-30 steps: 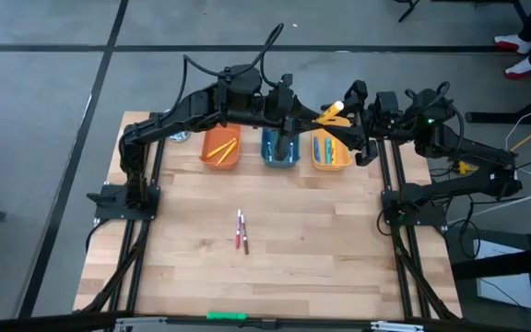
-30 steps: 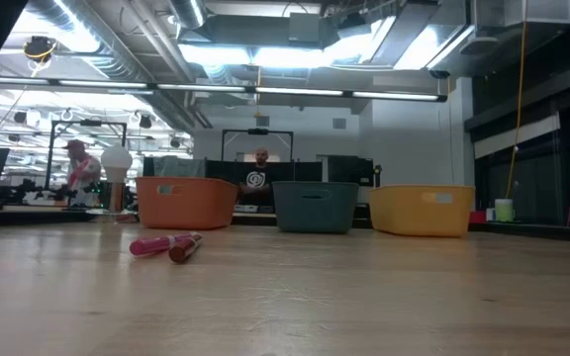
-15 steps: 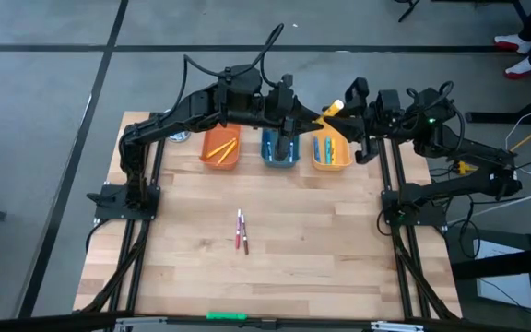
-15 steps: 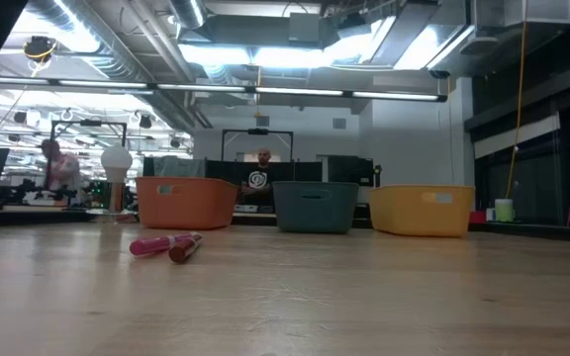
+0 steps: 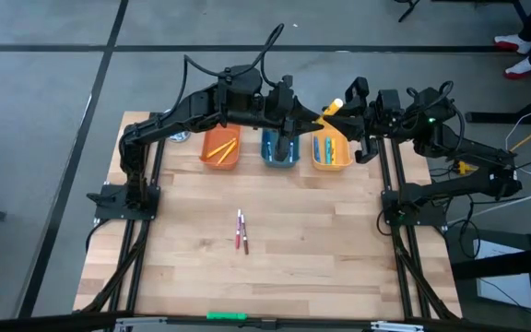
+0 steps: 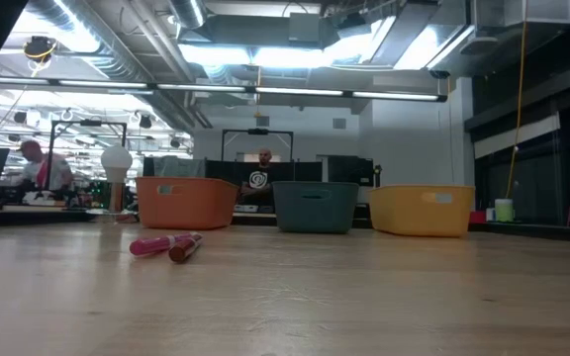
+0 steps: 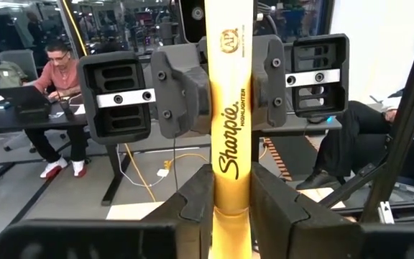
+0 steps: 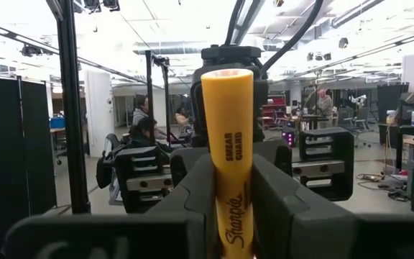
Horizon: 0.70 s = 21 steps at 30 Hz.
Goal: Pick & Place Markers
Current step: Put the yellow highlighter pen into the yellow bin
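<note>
A yellow marker [image 5: 332,111] hangs in the air over the far side of the yellow bin [image 5: 331,152]. My left gripper [image 5: 319,117] and my right gripper [image 5: 347,103] are both shut on it, facing each other. In the left wrist view the marker [image 7: 230,144] runs from my own fingers to the right gripper's fingers. Two red and pink markers [image 5: 241,231] lie flat side by side mid-table, and they show too in the low view [image 6: 166,245]. More markers lie in the orange bin [image 5: 219,148], the blue bin [image 5: 280,148] and the yellow bin. My left gripper pinches the yellow marker's barrel near its lower end [image 7: 231,208] between its two fingers, coming from the table's left. The marker runs on out past the fingertips and is lifted clear. My right gripper pinches the same marker's barrel farther along [image 7: 228,108] between its two fingers, coming from the table's right. Past them the marker's blunt end [image 8: 226,79] stands free.
The three bins stand in a row along the table's far edge, under both arms. A bright green stick [image 5: 227,315] lies at the near edge. People sit at desks in the room behind the table [image 6: 38,168].
My right gripper has shut on the yellow marker's far part. Less of the marker shows between the two grippers than before. My left gripper and the marker have stayed where they were.
</note>
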{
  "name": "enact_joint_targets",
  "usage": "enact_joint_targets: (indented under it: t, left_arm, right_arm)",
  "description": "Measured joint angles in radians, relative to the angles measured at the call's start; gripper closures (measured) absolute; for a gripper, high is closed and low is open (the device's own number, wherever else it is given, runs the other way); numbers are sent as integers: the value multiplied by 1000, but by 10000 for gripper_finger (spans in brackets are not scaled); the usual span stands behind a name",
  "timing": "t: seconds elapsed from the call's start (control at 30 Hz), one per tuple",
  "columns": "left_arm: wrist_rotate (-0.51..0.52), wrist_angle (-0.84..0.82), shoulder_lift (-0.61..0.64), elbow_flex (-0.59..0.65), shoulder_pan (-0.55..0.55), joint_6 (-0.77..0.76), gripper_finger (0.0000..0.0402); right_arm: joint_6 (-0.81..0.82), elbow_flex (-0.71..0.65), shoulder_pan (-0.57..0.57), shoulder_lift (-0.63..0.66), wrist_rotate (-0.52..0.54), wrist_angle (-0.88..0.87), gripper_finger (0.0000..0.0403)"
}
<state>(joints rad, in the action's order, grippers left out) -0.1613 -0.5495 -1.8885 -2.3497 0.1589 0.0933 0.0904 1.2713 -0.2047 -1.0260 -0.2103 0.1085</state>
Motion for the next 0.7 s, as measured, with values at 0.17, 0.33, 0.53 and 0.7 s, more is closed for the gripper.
enact_joint_targets:
  t: [0.17, 0.33, 0.53, 0.7]
  left_arm:
    - [0, 0, 0, 0, -1, -1, 306]
    - [26, 0, 0, 0, -2, -12, 253]
    - [37, 0, 0, 0, -2, -17, 196]
    - [39, -5, 0, 0, -2, -25, 168]
  right_arm:
    - [15, 0, 0, 0, -3, -2, 337]
    - [14, 0, 0, 0, -9, -2, 337]
    - [10, 0, 0, 0, -21, -2, 337]
    - [10, 0, 1, 1, -23, -2, 337]
